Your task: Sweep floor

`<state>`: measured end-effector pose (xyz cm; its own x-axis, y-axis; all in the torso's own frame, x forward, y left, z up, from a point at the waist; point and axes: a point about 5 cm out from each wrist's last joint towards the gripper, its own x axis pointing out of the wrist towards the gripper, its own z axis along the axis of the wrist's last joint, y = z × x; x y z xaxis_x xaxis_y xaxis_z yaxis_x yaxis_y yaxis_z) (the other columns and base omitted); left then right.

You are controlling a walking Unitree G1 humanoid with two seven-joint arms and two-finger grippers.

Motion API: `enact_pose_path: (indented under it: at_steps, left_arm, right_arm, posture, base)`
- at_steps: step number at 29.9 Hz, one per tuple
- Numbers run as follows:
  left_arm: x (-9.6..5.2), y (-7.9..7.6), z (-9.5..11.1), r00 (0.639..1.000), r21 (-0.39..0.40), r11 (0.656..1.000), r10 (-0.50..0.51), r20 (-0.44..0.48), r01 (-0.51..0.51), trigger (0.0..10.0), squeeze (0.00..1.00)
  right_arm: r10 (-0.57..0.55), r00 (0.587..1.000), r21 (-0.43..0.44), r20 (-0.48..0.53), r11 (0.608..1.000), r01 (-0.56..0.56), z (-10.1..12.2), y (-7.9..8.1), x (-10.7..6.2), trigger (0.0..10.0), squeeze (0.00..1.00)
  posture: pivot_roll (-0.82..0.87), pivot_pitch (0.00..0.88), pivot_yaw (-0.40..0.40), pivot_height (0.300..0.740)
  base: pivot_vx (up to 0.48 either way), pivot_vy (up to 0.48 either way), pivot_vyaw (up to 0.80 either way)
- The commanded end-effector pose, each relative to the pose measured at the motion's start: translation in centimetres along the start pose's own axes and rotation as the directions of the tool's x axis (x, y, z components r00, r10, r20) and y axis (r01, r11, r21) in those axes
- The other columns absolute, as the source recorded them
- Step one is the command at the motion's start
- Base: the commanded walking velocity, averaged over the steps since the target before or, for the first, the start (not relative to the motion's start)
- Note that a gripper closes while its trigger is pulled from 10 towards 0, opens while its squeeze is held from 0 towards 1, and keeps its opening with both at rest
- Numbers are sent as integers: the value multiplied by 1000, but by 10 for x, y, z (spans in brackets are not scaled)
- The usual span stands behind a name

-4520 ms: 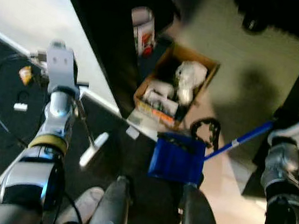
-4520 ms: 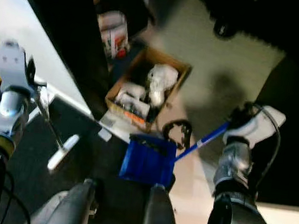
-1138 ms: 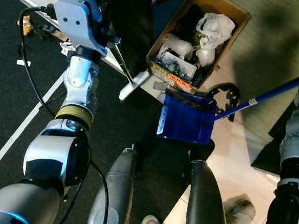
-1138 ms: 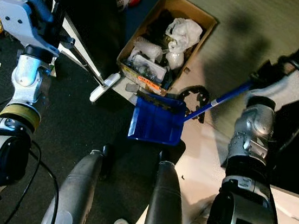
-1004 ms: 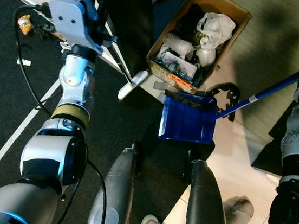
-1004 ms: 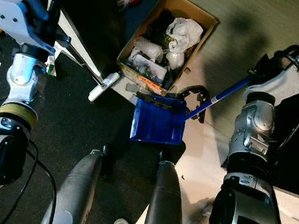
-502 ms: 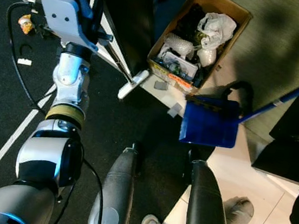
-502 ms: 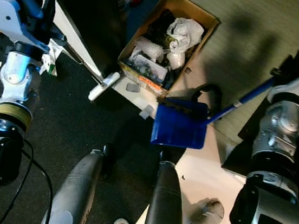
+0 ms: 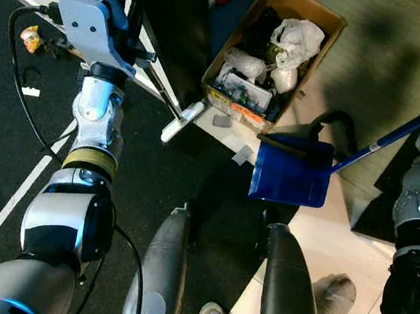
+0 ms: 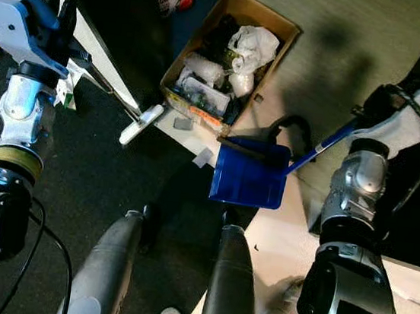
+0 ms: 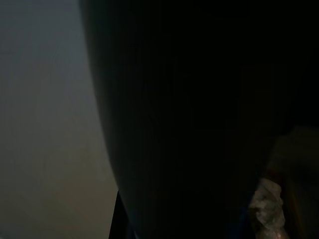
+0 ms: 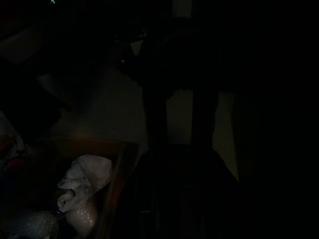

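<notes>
Two robot legs (image 9: 161, 273) at bottom of head views, standing on dark mat (image 9: 13, 140); a person's shoe (image 9: 335, 291) on pale tile by the right leg. Blue dustpan (image 9: 291, 171) sits just ahead of the right leg, at mat/tile edge, its long blue handle (image 9: 380, 143) running up-right to the right gripper (image 10: 369, 108). Right gripper looks clamped on that handle, but fingers are in shadow, so jaw state: can't tell. Paper scrap (image 9: 242, 155) on floor just left of dustpan. White broom head (image 9: 173, 120) sits left of that, thin stick running up-left to left gripper (image 9: 136, 37), held high beside a dark cabinet (image 9: 174, 15); black fingers closed round the stick. Beyond dustpan: cardboard box (image 9: 330, 19) full of rubbish, incl. white plastic bag (image 9: 297, 37). Wrist views v. dark; right one makes out the bag (image 12: 82, 186) and box edge.
</notes>
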<state>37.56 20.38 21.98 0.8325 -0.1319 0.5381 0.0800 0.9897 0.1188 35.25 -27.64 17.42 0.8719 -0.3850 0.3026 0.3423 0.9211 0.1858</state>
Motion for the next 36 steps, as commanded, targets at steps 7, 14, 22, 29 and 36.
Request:
enact_pose_path:
  at_steps: [7,14,22,29,36]
  left_arm:
    - [3,-33,-22,986,-21,999,-37,-163,34,10000,0]
    - [20,-78,-21,977,-86,995,-59,-203,42,10000,0]
    - [27,-158,-5,977,-314,943,-162,-141,111,10000,0]
    - [38,-249,55,974,-633,751,-226,19,186,10000,0]
    - [52,-261,88,972,-733,643,-201,119,222,10000,0]
  right_arm:
    - [1,975,-15,-223,1000,-5,-50,13,-29,10000,0]
    - [16,980,-33,-197,999,-23,-48,18,-32,10000,0]
    - [-3,989,-66,-151,998,-7,-46,9,-45,10000,0]
    - [-84,983,-90,-166,993,69,-50,-14,-60,10000,0]
    - [-106,979,-90,-172,992,91,-49,-18,-60,10000,0]
  posture:
    - [-11,464,73,731]
    - [-87,491,96,731]
    - [-142,512,117,731]
    - [-159,517,123,731]
    - [-130,515,128,731]
  base:
    - [0,0,0]
    - [0,0,0]
    - [0,0,0]
    - [0,0,0]
    - [0,0,0]
